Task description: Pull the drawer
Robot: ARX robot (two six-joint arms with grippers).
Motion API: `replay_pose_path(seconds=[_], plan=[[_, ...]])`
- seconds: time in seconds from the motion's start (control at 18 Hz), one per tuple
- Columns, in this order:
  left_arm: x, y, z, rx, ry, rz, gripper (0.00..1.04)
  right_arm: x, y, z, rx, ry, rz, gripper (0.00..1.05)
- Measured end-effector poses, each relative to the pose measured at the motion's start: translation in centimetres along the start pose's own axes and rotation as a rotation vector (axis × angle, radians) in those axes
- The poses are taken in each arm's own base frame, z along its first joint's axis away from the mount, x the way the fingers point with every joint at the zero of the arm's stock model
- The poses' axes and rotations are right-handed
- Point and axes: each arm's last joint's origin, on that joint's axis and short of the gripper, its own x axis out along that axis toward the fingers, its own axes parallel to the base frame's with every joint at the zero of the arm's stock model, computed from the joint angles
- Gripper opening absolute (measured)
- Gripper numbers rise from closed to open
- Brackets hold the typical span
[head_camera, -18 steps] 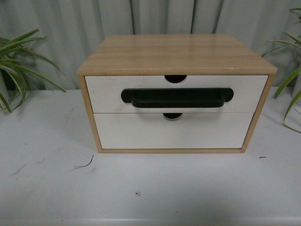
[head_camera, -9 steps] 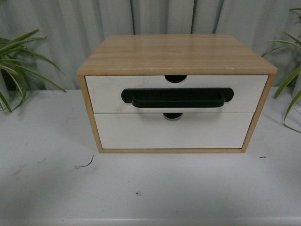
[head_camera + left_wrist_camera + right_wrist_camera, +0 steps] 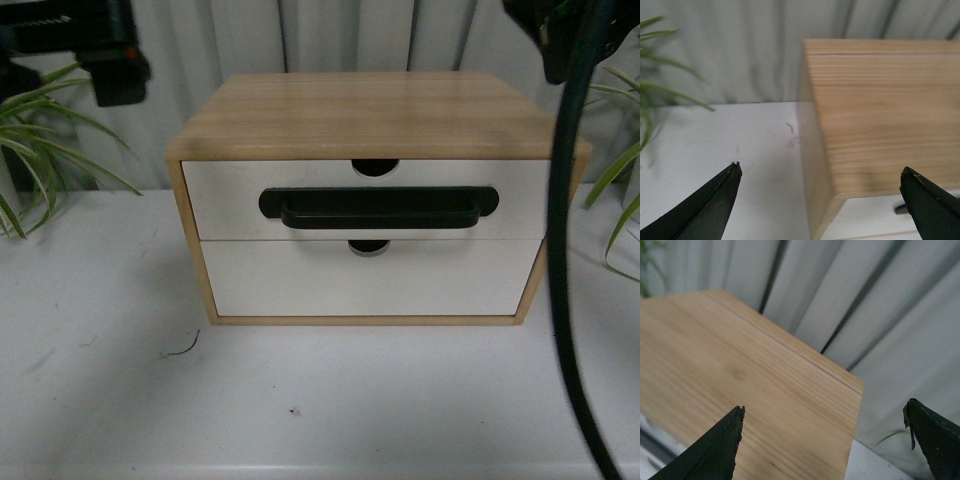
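Two drawers sit in the wooden cabinet (image 3: 370, 115) on the table (image 3: 300, 400), and the drawer (image 3: 225, 200) with the black bar handle (image 3: 378, 208) is the upper one, shut flush with the frame. The left arm (image 3: 112, 55) and right arm (image 3: 565, 30) hang high at the cabinet's two sides, each with its jaws spread wide and holding nothing.

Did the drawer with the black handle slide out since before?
No. The drawer is still shut in the wooden cabinet, its front in line with the lower drawer front, just as in the earlier pictures.
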Motion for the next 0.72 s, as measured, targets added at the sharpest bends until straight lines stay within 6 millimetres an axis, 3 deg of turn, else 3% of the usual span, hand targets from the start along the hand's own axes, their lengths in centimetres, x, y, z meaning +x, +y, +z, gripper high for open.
replay_pose_path(seconds=[0.11, 0.28, 0.39, 0.5, 0.72], plan=[[1.2, -2.2, 0.4, 0.234, 0.092, -0.213, 0.98, 0.8, -0.4, -0.9, -0.269, 0.004, 0.168, 0.98], [1.4, -4.9, 1.7, 0.574, 0.168, -0.461, 0.98, 1.5, -1.5, -2.5, -0.607, 0.035, 0.362, 0.98], [1.2, -6.5, 1.7, 0.754, 0.22, -0.599, 0.98, 1.3, -1.2, -2.9, -0.808, 0.05, 0.514, 0.98], [1.1, -8.0, 0.5, 0.879, 0.29, -0.723, 0.98, 0.9, -0.3, -3.3, -0.937, 0.071, 0.638, 0.98], [3.0, -10.4, -0.7, 0.969, 0.297, -0.784, 0.98, 1.5, 2.4, -4.4, -1.015, 0.095, 0.764, 0.98]])
